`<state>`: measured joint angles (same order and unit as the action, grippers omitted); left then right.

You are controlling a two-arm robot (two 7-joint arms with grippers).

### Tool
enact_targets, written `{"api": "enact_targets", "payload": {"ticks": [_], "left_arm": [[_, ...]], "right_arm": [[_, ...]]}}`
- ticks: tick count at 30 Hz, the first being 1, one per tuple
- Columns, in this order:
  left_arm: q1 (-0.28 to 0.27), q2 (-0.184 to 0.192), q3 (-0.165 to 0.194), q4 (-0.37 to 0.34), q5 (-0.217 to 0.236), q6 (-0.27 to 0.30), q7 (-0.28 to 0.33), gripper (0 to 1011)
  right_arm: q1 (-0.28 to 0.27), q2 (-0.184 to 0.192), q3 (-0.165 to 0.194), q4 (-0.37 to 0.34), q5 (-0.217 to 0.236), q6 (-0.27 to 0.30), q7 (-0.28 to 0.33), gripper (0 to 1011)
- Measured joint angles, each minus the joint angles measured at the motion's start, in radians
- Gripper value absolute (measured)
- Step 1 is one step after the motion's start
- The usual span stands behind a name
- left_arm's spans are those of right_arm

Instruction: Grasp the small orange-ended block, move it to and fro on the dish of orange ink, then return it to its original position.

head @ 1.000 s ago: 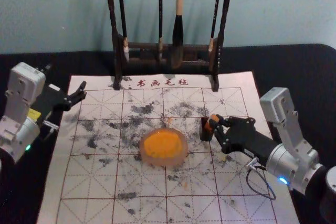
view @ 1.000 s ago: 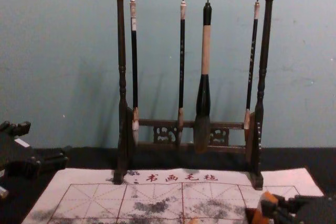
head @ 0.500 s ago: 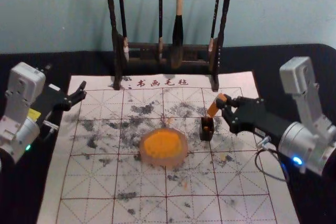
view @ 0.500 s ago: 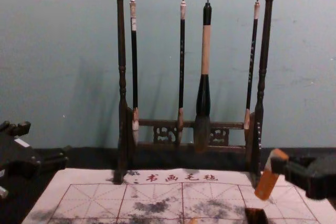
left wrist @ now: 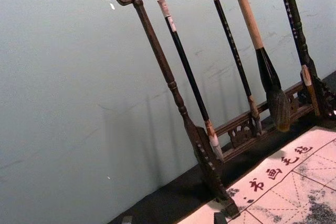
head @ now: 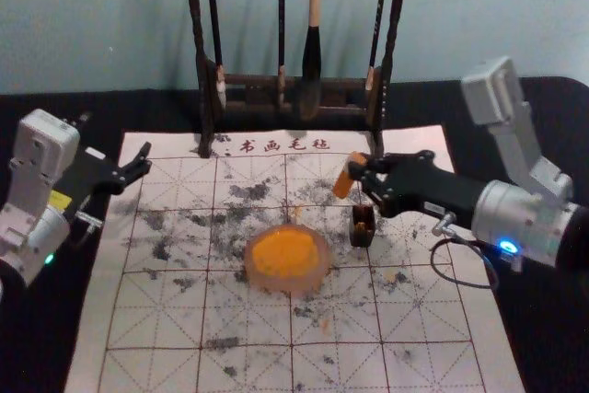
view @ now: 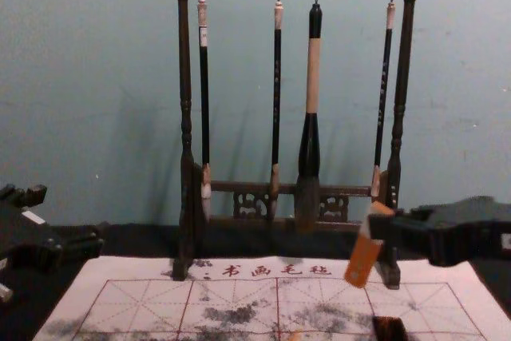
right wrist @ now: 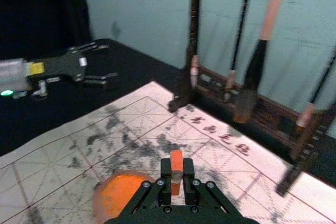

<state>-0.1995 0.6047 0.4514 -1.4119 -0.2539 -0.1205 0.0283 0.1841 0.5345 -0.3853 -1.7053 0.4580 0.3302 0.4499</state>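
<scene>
In the head view, the right gripper [head: 364, 178], at two o'clock from the ink dish [head: 287, 258], has its jaws closed on the orange block [head: 346, 177]; the gripped part is hidden. The block's long axis slants, upper end toward one o'clock and lower end toward seven, over the mat [head: 248, 329]. The dark holder [head: 362, 225] lies between five and six o'clock from it. The left gripper [head: 143, 162], at ten o'clock from the dish, is parked with jaws spread. In the left wrist view just its two tips show, apart and cut off by the frame, with the brush stand [left wrist: 173, 85] beyond. In the right wrist view the block is pinched, its sides covered by the jaws; the dish is partly cut off. In the chest view the block has the same one-to-seven slant; the holder is cropped at the six o'clock edge.
</scene>
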Motion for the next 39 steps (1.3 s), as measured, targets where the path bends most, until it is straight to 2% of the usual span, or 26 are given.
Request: {"api": "enact_targets", "payload": {"ticks": [3, 10, 11, 13, 14, 17, 27, 39], "left_arm": [[0.000, 0.000, 0.000, 0.000, 0.000, 0.000, 0.000, 1001], [0.000, 0.000, 0.000, 0.000, 0.000, 0.000, 0.000, 1001], [0.000, 0.000, 0.000, 0.000, 0.000, 0.000, 0.000, 1001], [0.000, 0.000, 0.000, 0.000, 0.000, 0.000, 0.000, 1001], [0.000, 0.000, 0.000, 0.000, 0.000, 0.000, 0.000, 1001], [0.000, 0.000, 0.000, 0.000, 0.000, 0.000, 0.000, 1001], [0.000, 0.000, 0.000, 0.000, 0.000, 0.000, 0.000, 1001], [0.000, 0.000, 0.000, 0.000, 0.000, 0.000, 0.000, 1001]], "right_arm": [[0.036, 0.005, -0.033, 0.015, -0.003, 0.012, 0.028, 124], [0.135, 0.009, -0.139, 0.068, -0.050, 0.022, 0.090, 124], [0.135, 0.009, -0.139, 0.068, -0.050, 0.022, 0.090, 124], [0.159, 0.009, -0.177, 0.086, -0.068, 0.024, 0.108, 124], [0.159, 0.009, -0.177, 0.086, -0.068, 0.024, 0.108, 124], [0.178, 0.008, -0.213, 0.104, -0.089, 0.022, 0.120, 124], [0.208, -0.009, -0.256, 0.143, -0.123, 0.022, 0.126, 124], [0.239, -0.049, -0.269, 0.196, -0.132, 0.058, 0.118, 123]]}}
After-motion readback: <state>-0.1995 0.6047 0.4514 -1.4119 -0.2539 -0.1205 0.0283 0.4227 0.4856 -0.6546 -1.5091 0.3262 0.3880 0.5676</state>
